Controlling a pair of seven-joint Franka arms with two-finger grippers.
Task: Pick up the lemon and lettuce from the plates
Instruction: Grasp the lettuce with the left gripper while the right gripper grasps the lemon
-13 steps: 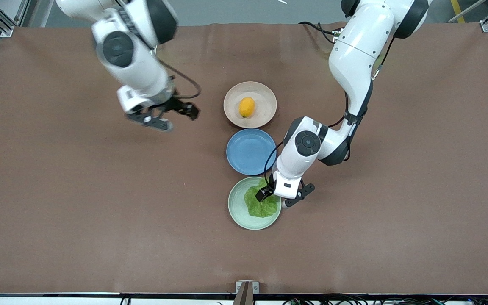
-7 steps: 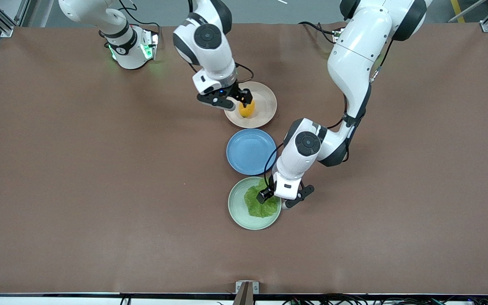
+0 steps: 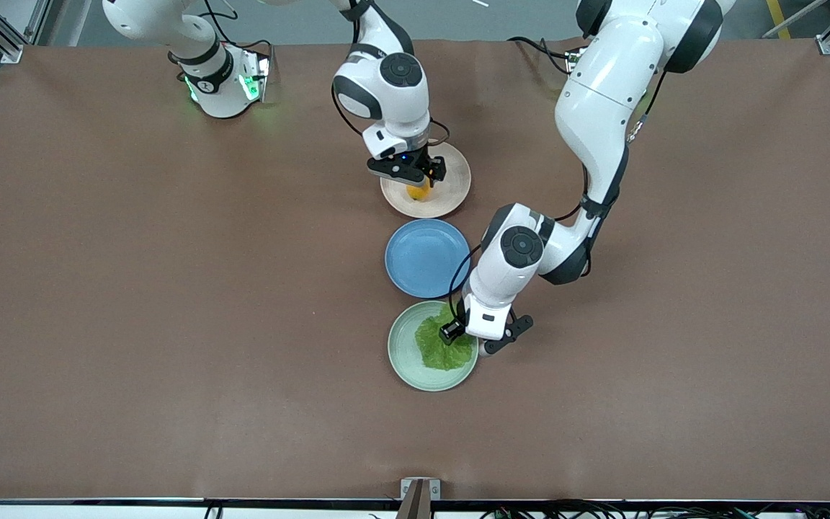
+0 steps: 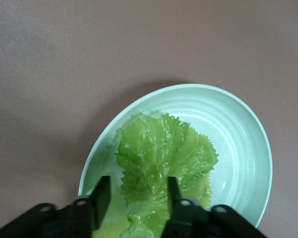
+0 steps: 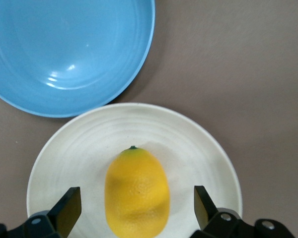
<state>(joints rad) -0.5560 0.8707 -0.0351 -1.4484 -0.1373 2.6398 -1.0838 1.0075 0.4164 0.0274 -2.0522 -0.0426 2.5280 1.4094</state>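
The lemon (image 5: 137, 192) is seated on the beige plate (image 3: 454, 189), the plate farthest from the front camera in a row of three. The right end effector (image 3: 419, 179) is positioned directly over the lemon, fingers (image 5: 67, 209) spread wide to either side of the fruit with clear gaps; no contact is seen.

The lettuce (image 4: 161, 163) is lying in the mint plate (image 4: 243, 144), the plate nearest the front camera. The left end effector (image 4: 135, 199) is lowered at the plate's edge toward the left arm's end of the tabletop (image 3: 134, 288). Its fingers (image 4: 102, 198) are set on either side of the leaf's stem end, partly closed around it; whether the leaf is actually pinched cannot be told. The leaf is still resting in the plate.

A blue plate (image 3: 418, 259) is located between the two, just beside each, and holds nothing.
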